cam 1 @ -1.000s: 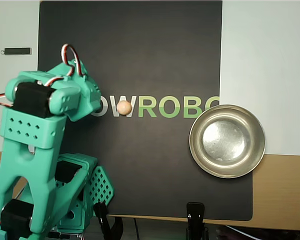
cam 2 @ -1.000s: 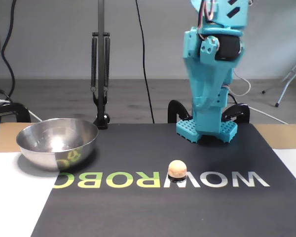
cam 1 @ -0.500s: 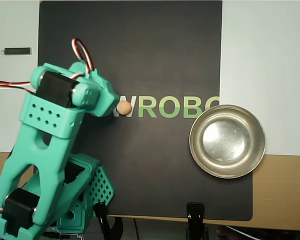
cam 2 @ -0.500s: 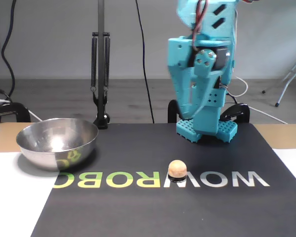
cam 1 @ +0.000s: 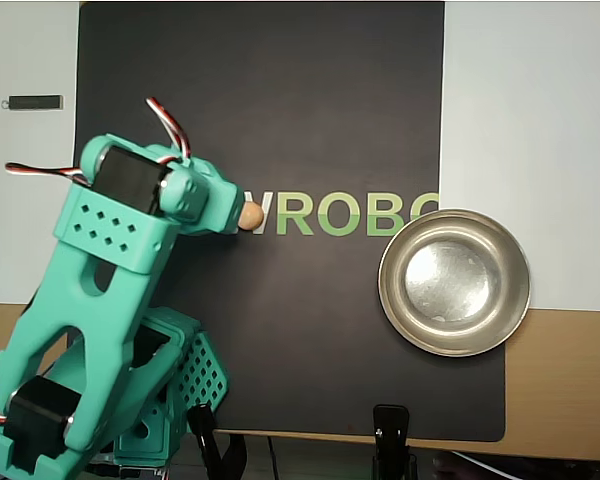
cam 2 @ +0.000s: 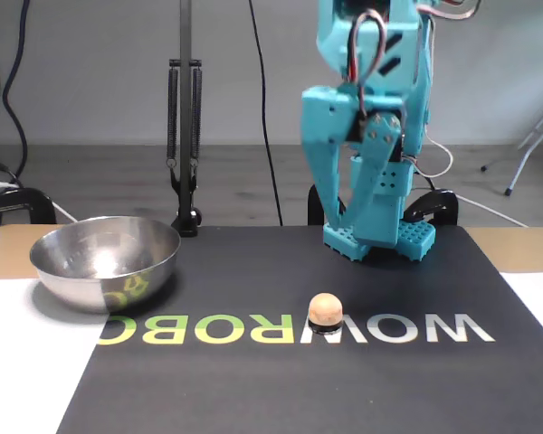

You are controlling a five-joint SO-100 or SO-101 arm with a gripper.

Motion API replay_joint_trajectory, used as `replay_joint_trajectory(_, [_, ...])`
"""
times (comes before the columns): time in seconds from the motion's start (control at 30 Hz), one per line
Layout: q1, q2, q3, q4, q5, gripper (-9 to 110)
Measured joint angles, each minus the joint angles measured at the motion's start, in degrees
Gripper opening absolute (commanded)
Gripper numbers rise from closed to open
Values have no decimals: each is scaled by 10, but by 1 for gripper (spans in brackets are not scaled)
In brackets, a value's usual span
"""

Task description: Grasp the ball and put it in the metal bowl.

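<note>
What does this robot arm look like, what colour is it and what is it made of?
The arm is turquoise-green plastic, blocky, with rows of small holes in its panels. Black motor blocks sit in the joints, and looped red, white and black wires stick out near the top. Its end effector is the same turquoise.

- A pale grey wall fills the back of the fixed view, with a grey floor below it.
- A wooden tabletop carries a black mat printed with white and green letters, and white sheets lie at both sides of it.
- Black clamps grip the tabletop edge.
- A black lamp arm with springs stands behind, and a black cable hangs beside it.
- A small dark bar lies on the white sheet.
- The light is soft and even.
</note>
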Motion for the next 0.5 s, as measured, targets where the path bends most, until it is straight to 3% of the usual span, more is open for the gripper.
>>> replay_joint_trajectory(0.5, [4, -3, 4, -6, -4, 0])
